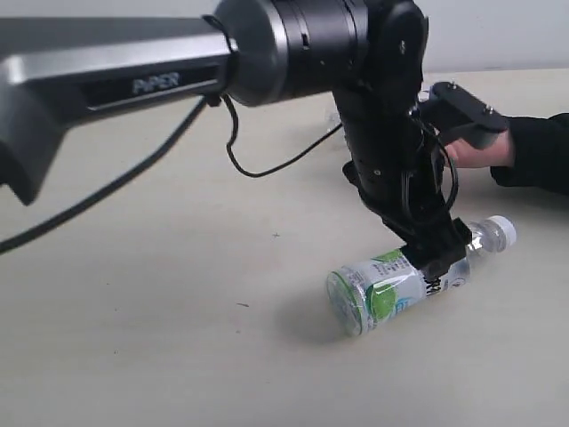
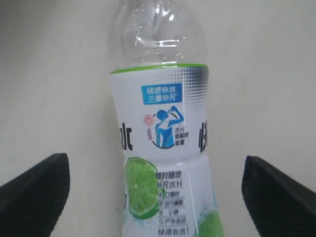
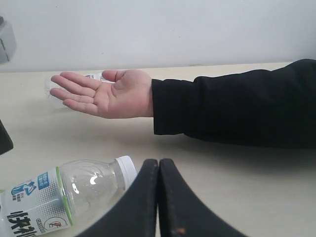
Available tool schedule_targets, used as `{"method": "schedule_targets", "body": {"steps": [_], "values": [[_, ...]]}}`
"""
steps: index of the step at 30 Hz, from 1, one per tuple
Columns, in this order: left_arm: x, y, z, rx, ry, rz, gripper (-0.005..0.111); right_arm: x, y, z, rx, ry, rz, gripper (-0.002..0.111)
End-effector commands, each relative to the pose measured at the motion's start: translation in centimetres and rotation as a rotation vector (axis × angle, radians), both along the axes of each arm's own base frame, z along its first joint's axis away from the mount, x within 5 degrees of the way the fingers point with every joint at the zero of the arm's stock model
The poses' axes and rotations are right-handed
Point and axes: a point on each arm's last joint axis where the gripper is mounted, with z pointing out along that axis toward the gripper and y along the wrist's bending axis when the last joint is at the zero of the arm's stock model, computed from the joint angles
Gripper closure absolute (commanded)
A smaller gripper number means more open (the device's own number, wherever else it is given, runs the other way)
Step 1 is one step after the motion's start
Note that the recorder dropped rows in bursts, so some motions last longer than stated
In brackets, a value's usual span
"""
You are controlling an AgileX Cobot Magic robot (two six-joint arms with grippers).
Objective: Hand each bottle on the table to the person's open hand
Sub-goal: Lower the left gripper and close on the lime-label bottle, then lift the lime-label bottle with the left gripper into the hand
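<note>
Left hand [image 1: 440, 256] hangs open astride the lying bottle [image 1: 382, 289]; close squarely on its label before lifting.

A bottle [image 1: 400, 286] lies on its side on the table [image 1: 160, 347], with its cap end toward the right of the exterior view. The left gripper [image 1: 440, 258] stands over the bottle, one finger on each side and apart from it. The person's hand [image 1: 480, 147] is behind the bottle, beyond its cap end.
</note>
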Motion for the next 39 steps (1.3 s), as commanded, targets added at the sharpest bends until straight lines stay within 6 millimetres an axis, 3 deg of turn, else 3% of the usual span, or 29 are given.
{"method": "schedule_targets", "body": {"steps": [1,9,23,27,30,33,36,39], "values": [[0.2,-1.2,-1.1,-0.003,-0.014,0.017,0.018,0.0,0.0,-0.1,-0.002,-0.007,-0.006,0.108],[-0.4,-1.9,-3.6,0.063,-0.032,-0.023,0.018,0.0,0.0,-0.1,-0.002,-0.007,-0.006,0.108],[-1.1,-2.0,-5.2,0.127,-0.018,-0.042,0.022,0.0,0.0,-0.1,-0.002,-0.007,-0.003,0.108],[-0.8,-1.8,-5.1,0.149,-0.052,-0.039,0.042,0.0,0.0,-0.1,-0.002,-0.007,-0.003,0.108],[-0.9,-1.6,-5.0,0.176,-0.043,-0.044,0.068,0.0,0.0,-0.1,-0.002,-0.007,-0.003,0.108],[-1.1,-1.3,-4.4,0.195,-0.03,-0.046,0.102,0.0,0.0,-0.1,-0.002,-0.007,-0.003,0.108],[-1.3,-1.0,-1.9,0.162,-0.038,0.002,0.107,0.0,0.0,-0.1,-0.002,-0.007,-0.003,0.108],[-1.4,-0.7,3.0,0.032,-0.096,0.066,0.107,0.0,0.0,-0.1,-0.002,-0.007,-0.003,0.108]]}}
